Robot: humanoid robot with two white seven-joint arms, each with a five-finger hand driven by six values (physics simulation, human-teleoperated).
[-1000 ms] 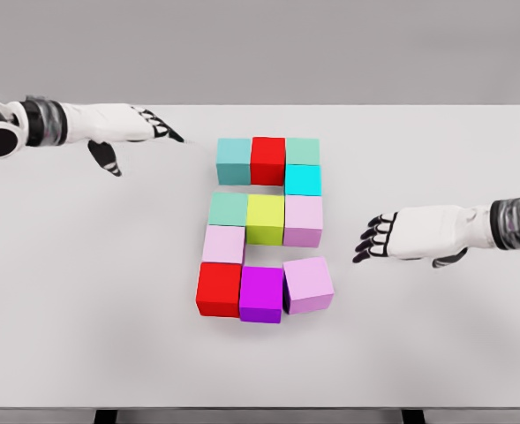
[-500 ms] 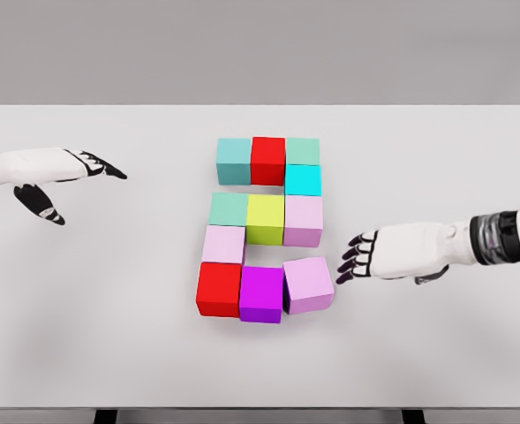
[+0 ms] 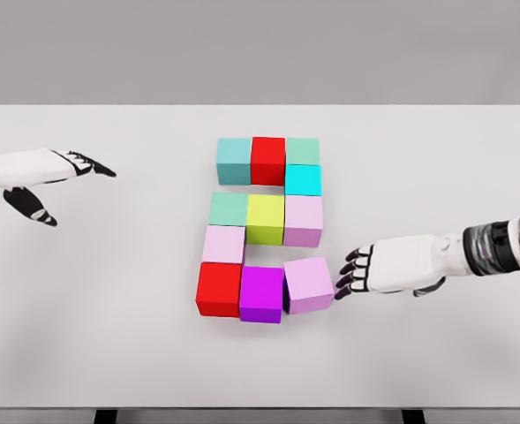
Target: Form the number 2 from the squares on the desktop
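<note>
Coloured cubes lie in a 2-like pattern on the white table (image 3: 101, 336): teal (image 3: 234, 161), red (image 3: 267, 160) and green (image 3: 302, 152) on top, cyan (image 3: 303, 179) below, then green (image 3: 229, 209), yellow (image 3: 265, 218) and pink (image 3: 303, 220), a pink cube (image 3: 223, 244), and a bottom row of red (image 3: 219, 289), magenta (image 3: 260, 293) and a slightly rotated pink cube (image 3: 308, 284). My right hand (image 3: 348, 273) is open, its fingertips at that pink cube's right side. My left hand (image 3: 65, 172) hovers open at the far left.
The table's front edge (image 3: 260, 407) runs along the bottom of the view, and a grey wall stands behind the table.
My right hand moved left and down until its fingertips reached the bottom-right pink cube. My left arm pulled back to the left edge and lower.
</note>
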